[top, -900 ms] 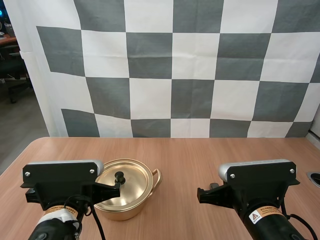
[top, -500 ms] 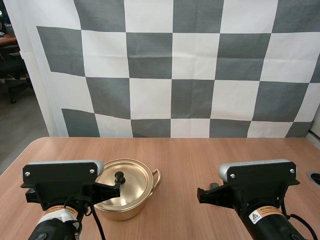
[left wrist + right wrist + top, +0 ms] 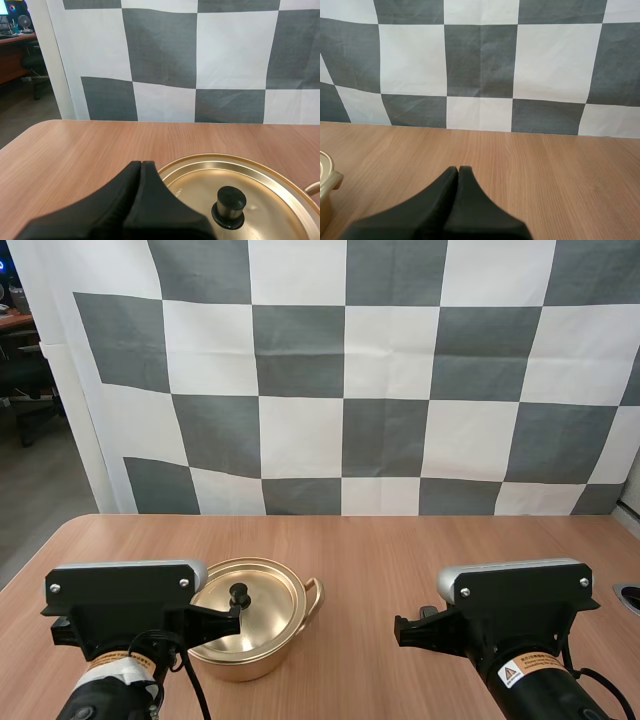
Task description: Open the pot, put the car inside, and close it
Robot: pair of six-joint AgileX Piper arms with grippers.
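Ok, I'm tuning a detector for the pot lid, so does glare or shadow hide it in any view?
High view: the lid shines softly, no blown-out glare, and its black knob stands out. Left wrist view: even light on the lid, no hot spots; the shut left gripper is a dark wedge beside it.

Bright, even light falls from above on the table [image 3: 400, 550], whose wood looks evenly lit with no hard shadows. Only a faint, soft shade rings the pot [image 3: 250, 665] at the high view's lower left. Its golden lid [image 3: 200, 195] shows a broad, mild sheen, not glare.
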